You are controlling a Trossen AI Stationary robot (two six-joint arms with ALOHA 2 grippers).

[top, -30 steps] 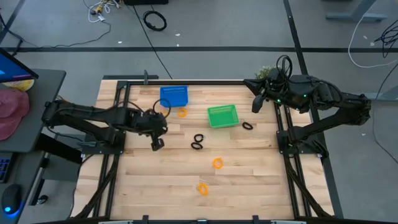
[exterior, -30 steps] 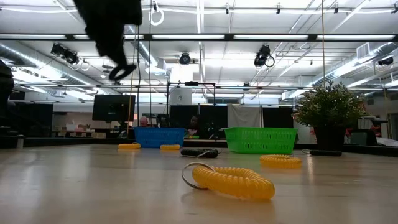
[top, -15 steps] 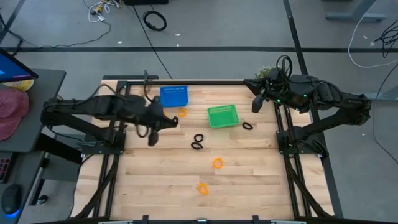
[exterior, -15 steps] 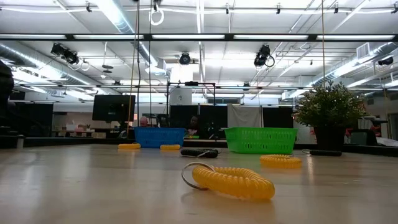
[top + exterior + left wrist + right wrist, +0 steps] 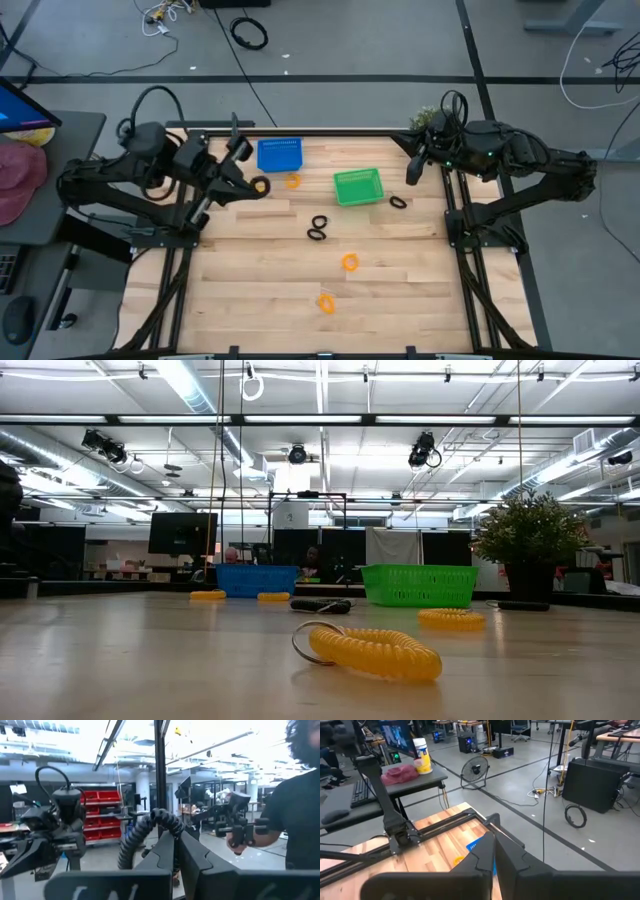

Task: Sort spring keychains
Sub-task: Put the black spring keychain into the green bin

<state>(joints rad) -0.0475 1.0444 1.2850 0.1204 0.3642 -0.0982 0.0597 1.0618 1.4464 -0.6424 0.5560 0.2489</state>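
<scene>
My left gripper is raised high over the table's far left, shut on a black spring keychain. My right gripper hovers shut and empty at the far right corner, beside the green basket. An orange keychain lies on the table next to the blue basket. Two black keychains lie mid-table and another black one lies right of the green basket. Two orange ones lie nearer the front; the nearest fills the low view. My left gripper pinches the black keychain's coil between its two fingers, at their free ends. The fingers point roughly level, a little upward, toward the table's right. The looped coil curves away to one side of the fingertips, lifted well clear of the table.
A potted plant stands at the far right corner. A person stands beyond the table in the left wrist view. A side desk with a pink cap is left of the table. Bare wood lies along the near and left parts.
My left gripper has risen from low over the table and out of the low view, drawn back toward the far left. It tipped from pointing down to about level. It stayed shut on the black keychain, which went up with it.
</scene>
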